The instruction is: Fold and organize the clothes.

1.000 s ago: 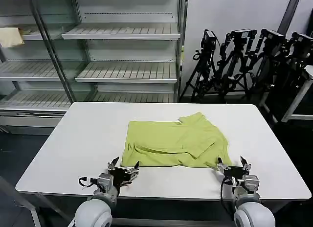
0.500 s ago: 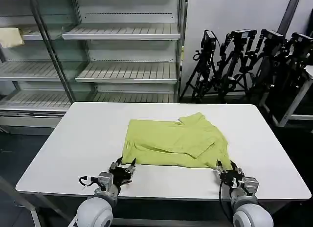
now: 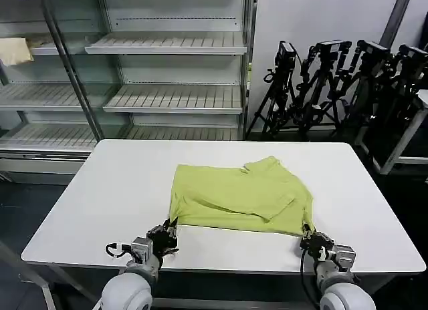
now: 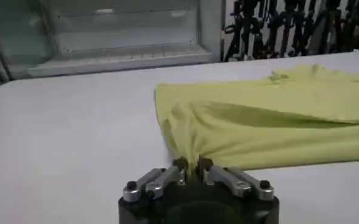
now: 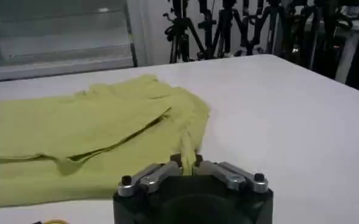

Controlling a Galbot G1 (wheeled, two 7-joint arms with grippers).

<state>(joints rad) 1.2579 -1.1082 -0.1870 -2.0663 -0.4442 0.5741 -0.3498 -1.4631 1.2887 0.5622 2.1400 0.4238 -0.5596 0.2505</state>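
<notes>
The clothes, a lime yellow-green T-shirt (image 3: 241,193), lie partly folded in the middle of the white table (image 3: 107,190). My left gripper (image 3: 165,234) is shut on the shirt's near left corner, and that corner bunches into a thin strand between the fingers (image 4: 190,165). My right gripper (image 3: 311,238) pinches the near right corner the same way, the cloth drawn into a narrow strip (image 5: 185,159). Both grippers sit low at the table's front edge. The shirt (image 4: 264,125) spreads away from the left gripper, and the sleeve folds of the shirt (image 5: 75,134) lie ahead of the right one.
Bare table surface surrounds the shirt on all sides. Behind the table stands a metal shelving unit (image 3: 167,69) with a small pale cream cloth (image 3: 15,51) on an upper left shelf. Black tripods (image 3: 334,83) stand at the back right.
Both grippers have closed on the shirt's near corners and drawn back toward the table's front edge, pulling the near hem taut and slightly toward me.
</notes>
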